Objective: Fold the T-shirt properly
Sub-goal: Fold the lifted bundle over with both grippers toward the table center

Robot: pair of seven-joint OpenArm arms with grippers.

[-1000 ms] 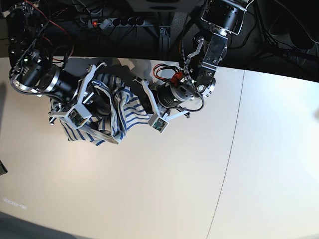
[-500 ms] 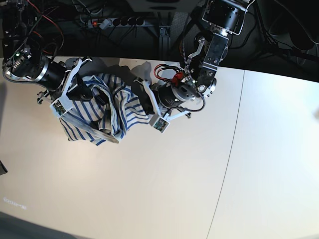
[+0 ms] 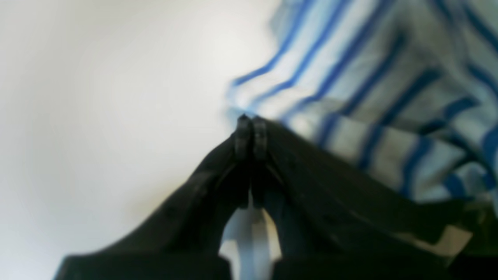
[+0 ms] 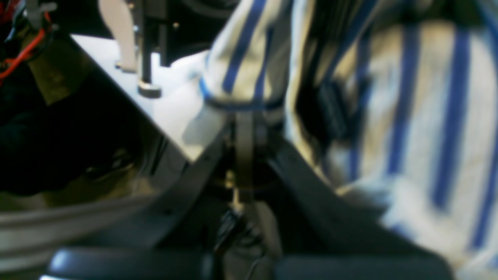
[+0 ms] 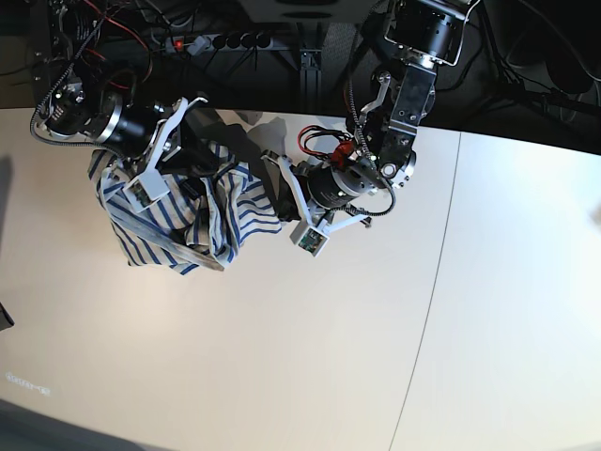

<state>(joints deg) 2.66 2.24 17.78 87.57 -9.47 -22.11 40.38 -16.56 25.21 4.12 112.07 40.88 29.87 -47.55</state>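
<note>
The T-shirt (image 5: 230, 211), cream-white with blue stripes, lies bunched at the table's back left, slack between both grippers. In the base view my left gripper (image 5: 270, 188) meets the shirt's right side and my right gripper (image 5: 199, 150) its upper left part; cloth hides both sets of tips there. The left wrist view shows the left gripper (image 3: 249, 120) shut, its tips at an edge of the T-shirt (image 3: 369, 77). In the right wrist view the right gripper (image 4: 245, 116) is shut on a blue-edged hem of the T-shirt (image 4: 408, 116), which hangs to the right.
The white table (image 5: 310, 357) has a thin seam (image 5: 439, 244) running front to back on the right. A power strip and cables (image 5: 216, 40) sit in the dark behind the table's back edge. That table edge (image 4: 163, 128) is close to the right gripper.
My right arm has swung up toward the table's back edge and to the right. The left arm has shifted only slightly.
</note>
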